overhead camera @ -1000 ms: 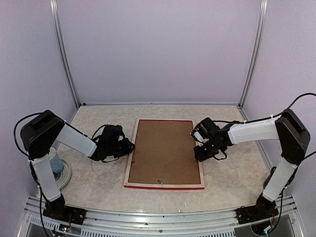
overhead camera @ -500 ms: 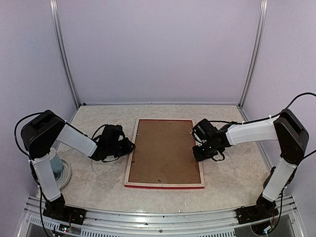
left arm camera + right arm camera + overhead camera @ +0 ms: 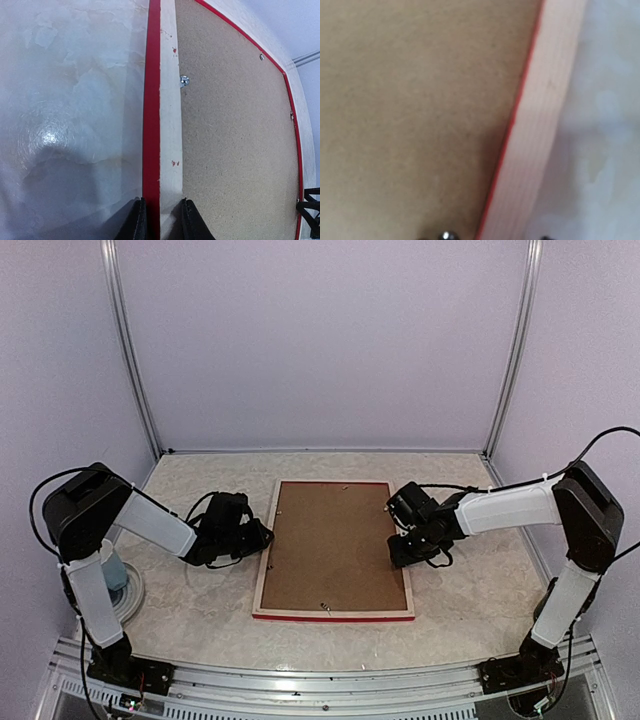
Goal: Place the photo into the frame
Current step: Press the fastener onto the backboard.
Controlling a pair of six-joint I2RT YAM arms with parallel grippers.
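The frame [image 3: 332,614] lies face down in the middle of the table, pale wood back up, with red edges showing. A brown hardboard backing panel [image 3: 333,545] fills it. The photo is out of view. My left gripper [image 3: 262,537] is shut on the frame's left rail [image 3: 161,150], one finger on each side of it. My right gripper [image 3: 403,543] hovers low over the frame's right rail [image 3: 540,130]. That view is close and blurred, and only a dark tip shows at its bottom edge.
A small metal clip screw [image 3: 184,80] sits on the left rail beside the backing panel, and another [image 3: 445,235] shows near the right rail. A pale blue object on a round white disc [image 3: 118,585] stands by the left arm's base. Walls enclose the table.
My right gripper has turned a little and opened wider over the frame's right rail. The left gripper and the frame have not moved.
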